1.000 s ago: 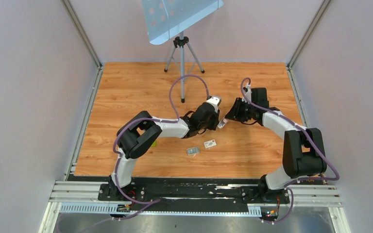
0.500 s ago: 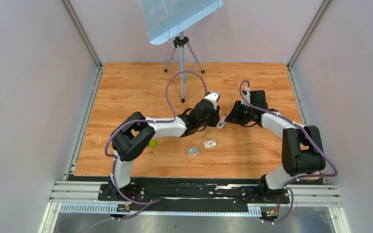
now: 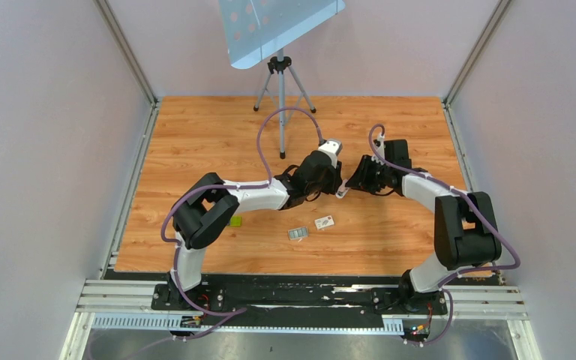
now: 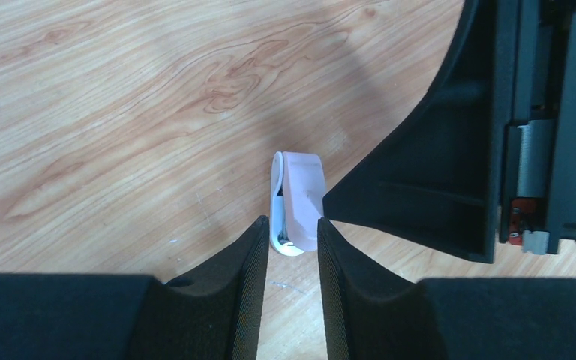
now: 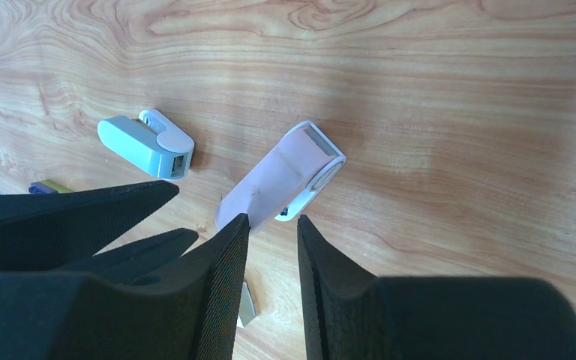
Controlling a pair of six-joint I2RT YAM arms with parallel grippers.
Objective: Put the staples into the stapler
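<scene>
Your arms drew closer since a second ago. Stapler (image 4: 298, 196) near worktop (image 3: 195, 135) centre. Left gripper (image 4: 293, 225): jaws narrow, near one end, not holding it. Right gripper (image 5: 272, 219): jaws narrow at the other end; whether it grips, you cannot tell.

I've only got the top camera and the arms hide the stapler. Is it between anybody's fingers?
Observer: Not that I can see. In the left wrist view the stapler sits with its near end beyond the tips of the left fingers.
Operator: Where's the right arm on it?
Observer: One of the right fingers has its tip against the pink side.
Operator: Anything nearby to avoid?
Observer: The right wrist view shows a pale blue, stapler-shaped object lying on the table, apart from it.
</scene>
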